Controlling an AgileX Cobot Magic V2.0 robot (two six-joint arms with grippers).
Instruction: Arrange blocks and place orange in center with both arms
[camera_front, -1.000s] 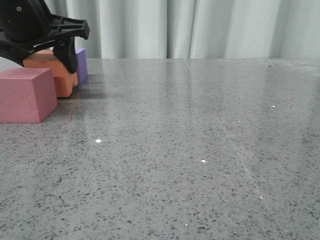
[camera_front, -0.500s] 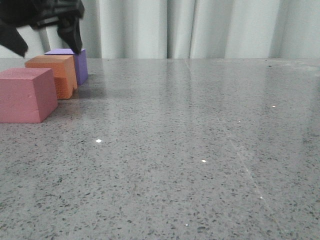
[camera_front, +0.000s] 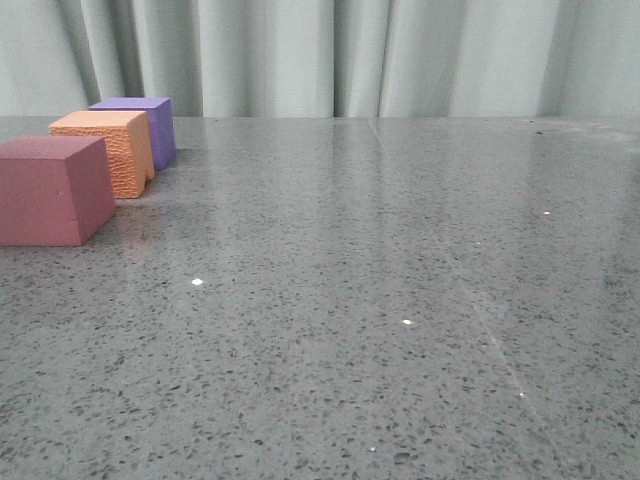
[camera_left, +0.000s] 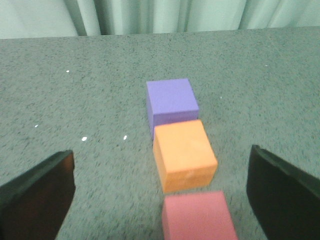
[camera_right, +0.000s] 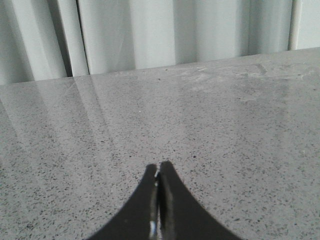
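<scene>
Three blocks stand in a row at the table's far left: a pink-red cube (camera_front: 55, 190) nearest, the orange cube (camera_front: 108, 148) in the middle, a purple cube (camera_front: 140, 125) behind. The left wrist view shows the same row from above: purple (camera_left: 171, 100), orange (camera_left: 184, 154), pink-red (camera_left: 197, 216). My left gripper (camera_left: 160, 200) is open wide, high above the row, with nothing between its black fingers (camera_left: 37, 197). My right gripper (camera_right: 158, 172) is shut and empty over bare table. Neither arm shows in the front view.
The grey speckled table (camera_front: 380, 300) stretches to the right of the blocks. Pale curtains (camera_front: 400, 55) hang behind the table's far edge.
The left gripper, which was down around the orange cube a second ago, has lifted up and left the front view. The three cubes stay in place.
</scene>
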